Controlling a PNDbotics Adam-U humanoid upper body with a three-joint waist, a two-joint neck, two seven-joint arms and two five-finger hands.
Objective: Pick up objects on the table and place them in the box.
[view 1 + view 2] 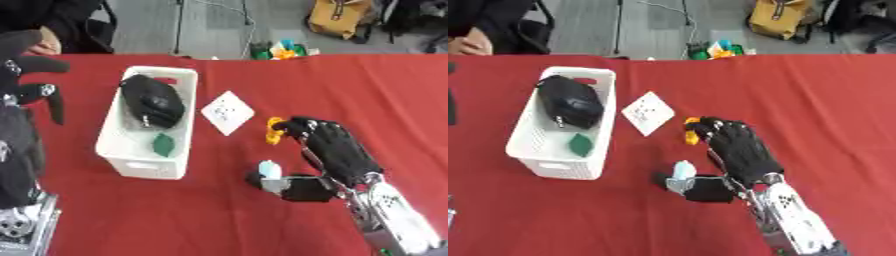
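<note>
the white box (122,145) at 9 o'clock already holds a black thing (152,102) and a green thing (164,145). the white card (227,112), orange toy (275,130) and pale blue thing (270,170) still wait on the table. the right hand (337,150) lies open over the toy, holding nothing; the left hand (26,90) at 9 o'clock is open too.

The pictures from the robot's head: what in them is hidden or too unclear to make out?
- Orange object: partly covered by the right hand; shape unclear, both views.
- Pale blue thing by the thumb: blurred, unidentifiable.
- White card: markings too small.
- Left hand: cut by the left eye view's edge.
- White box: the black object hides its floor.
</note>
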